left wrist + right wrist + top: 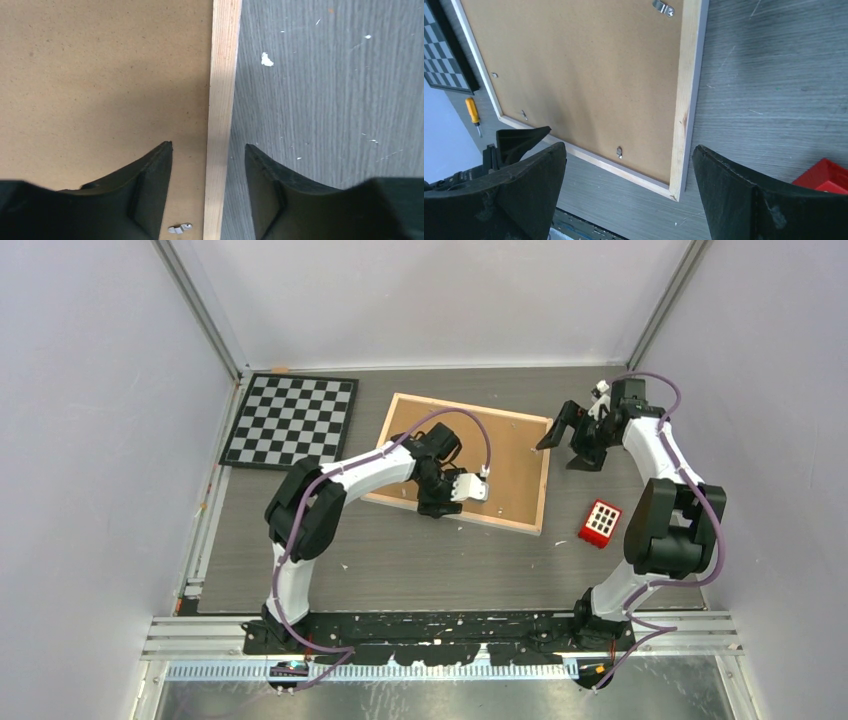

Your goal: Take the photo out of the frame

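The frame [500,455] lies face down mid-table, showing its brown fibreboard back and pale wood rim. The photo is hidden under that panel. My left gripper [437,504] hangs over the frame's near edge. In the left wrist view its fingers straddle the wood rim [220,100], one over the fibreboard [100,75] and one over the table, with gaps on both sides: the left gripper [208,146] is open. A small metal tab [180,229] sits beside the rim. My right gripper [566,445] hovers wide open above the frame's right corner [674,192], holding nothing.
A black-and-white checkerboard [290,420] lies at the back left. A red block with white squares [600,523] rests right of the frame. A yellow-handled screwdriver [472,112] lies beyond the checkerboard. Grey walls enclose the table on three sides.
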You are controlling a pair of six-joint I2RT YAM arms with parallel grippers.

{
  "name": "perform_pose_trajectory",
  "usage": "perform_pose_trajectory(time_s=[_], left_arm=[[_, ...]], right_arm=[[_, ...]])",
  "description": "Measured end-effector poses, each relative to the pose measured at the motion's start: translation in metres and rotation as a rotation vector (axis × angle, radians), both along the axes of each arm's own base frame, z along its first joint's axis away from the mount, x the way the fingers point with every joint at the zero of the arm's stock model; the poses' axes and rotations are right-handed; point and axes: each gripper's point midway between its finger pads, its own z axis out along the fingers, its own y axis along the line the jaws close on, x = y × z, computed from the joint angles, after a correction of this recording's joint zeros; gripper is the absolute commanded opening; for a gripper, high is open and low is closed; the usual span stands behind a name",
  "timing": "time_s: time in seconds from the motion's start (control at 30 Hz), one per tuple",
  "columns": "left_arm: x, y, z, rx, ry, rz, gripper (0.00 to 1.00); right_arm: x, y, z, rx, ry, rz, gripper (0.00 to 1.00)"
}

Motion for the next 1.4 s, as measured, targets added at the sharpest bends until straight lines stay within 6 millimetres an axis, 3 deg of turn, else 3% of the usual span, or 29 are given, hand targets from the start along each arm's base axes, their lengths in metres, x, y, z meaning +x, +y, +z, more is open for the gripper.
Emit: perform_pose_trajectory(time_s=[0.13,0.3,0.4,0.6,0.8,1.0,1.2,1.4], left_arm=[[0.004,-0.001,-0.007,0.019,-0.027,-0.024,0.40],[0.003,0.000,-0.013,0.036,-0.051,-0.060,0.38],[0.003,0.001,-0.013,0.041,-0.057,-0.066,0.30],[0.000,0.004,-0.011,0.068,-0.035,-0.047,0.00],[0.000,0.005,-0.005,0.067,-0.008,-0.013,0.00],[0.006,0.002,0.019,0.020,0.036,0.026,0.00],[0.013,0.004,0.030,-0.020,0.051,0.043,0.00],[0.013,0.012,0.036,-0.045,0.079,0.053,0.00]], right_arm=[[-0.005,-0.003,-0.005,-0.010,0.016,-0.010,1.00],[-0.017,-0.001,-0.017,0.013,0.050,-0.013,1.00],[-0.031,0.003,-0.024,0.034,0.082,-0.015,1.00],[-0.035,0.008,-0.025,0.060,0.090,-0.007,1.00],[-0.036,0.011,-0.027,0.088,0.094,0.020,0.98],[-0.044,0.014,-0.040,0.131,0.131,0.067,0.91],[-0.051,0.029,-0.049,0.244,0.177,0.107,0.82],[-0.047,0.039,-0.057,0.346,0.215,0.068,0.80]])
